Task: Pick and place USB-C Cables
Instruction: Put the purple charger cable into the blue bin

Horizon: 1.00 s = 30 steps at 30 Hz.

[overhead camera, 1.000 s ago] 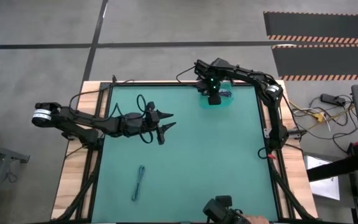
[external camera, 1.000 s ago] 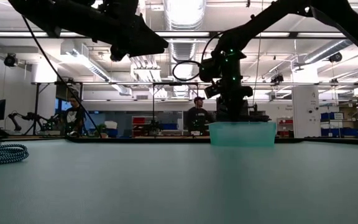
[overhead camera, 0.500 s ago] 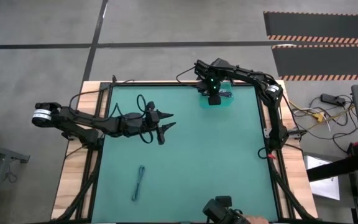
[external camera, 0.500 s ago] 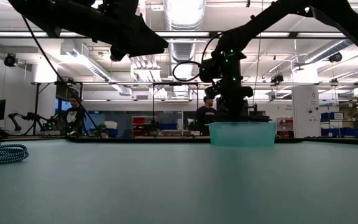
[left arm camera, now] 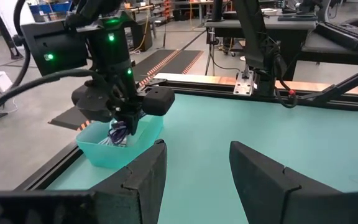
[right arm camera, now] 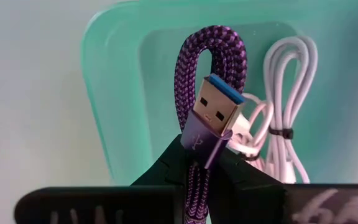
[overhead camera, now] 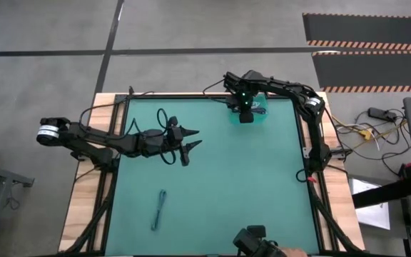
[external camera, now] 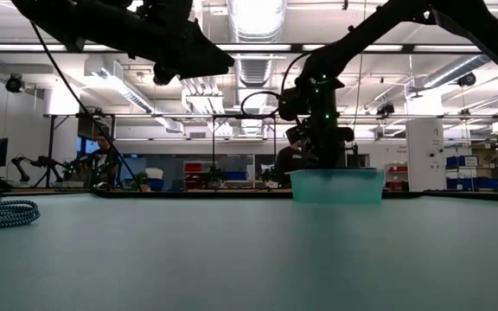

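Lower length of purple braided cable (right arm camera: 209, 68) disappearing between right gripper (right arm camera: 209, 163) fingers; coiled white cable (right arm camera: 289, 124) running off picture edge behind black gripper body.

No text, label, brand or number can be read in any of the views. The right wrist view shows pale, smeared marks on the dark bar (right arm camera: 166, 202) along the bottom of the frame, at lower left and lower right, but they cannot be made out as letters. The only sign-like markings are the USB symbol on the purple cable's connector and the orange-and-black hazard stripes (overhead camera: 366, 43) edging the dark floor mats at the upper right of the high view.
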Available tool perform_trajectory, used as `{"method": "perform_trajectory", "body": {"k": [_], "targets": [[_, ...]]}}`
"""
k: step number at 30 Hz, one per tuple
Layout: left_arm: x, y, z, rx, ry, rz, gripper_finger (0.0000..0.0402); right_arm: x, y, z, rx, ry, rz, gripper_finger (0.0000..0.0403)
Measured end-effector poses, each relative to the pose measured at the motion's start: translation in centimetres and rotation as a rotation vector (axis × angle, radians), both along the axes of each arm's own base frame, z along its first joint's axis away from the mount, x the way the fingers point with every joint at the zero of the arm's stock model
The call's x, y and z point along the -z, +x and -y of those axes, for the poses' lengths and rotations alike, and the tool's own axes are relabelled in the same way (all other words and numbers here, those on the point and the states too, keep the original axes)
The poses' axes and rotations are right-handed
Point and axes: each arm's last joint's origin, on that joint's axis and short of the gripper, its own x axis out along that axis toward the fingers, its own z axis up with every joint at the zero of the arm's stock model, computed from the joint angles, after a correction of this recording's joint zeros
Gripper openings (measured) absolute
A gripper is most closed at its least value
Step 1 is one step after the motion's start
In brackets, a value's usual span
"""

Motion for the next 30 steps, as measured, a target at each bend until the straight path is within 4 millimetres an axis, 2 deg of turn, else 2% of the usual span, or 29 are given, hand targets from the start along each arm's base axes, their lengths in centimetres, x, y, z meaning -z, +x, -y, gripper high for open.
{"method": "perform_trajectory", "body": {"k": [15, 23, 30], "targets": [[0.0, 0.0, 0.0, 0.0, 0.0, 0.0, 0.016, 1.4, -0.1, -0.1, -0.003, -0.011, 0.012, 0.002], [0.0, 0.0, 0.0, 0.0, 0.0, 0.001, 0.016, 1.4, 0.1, 0.1, 0.004, -0.027, 0.028, 0.002], [0.0, 0.0, 0.0, 0.0, -0.001, 0.001, 0.016, 1.4, 0.0, 0.0, 0.009, -0.024, 0.025, 0.0048]]}}
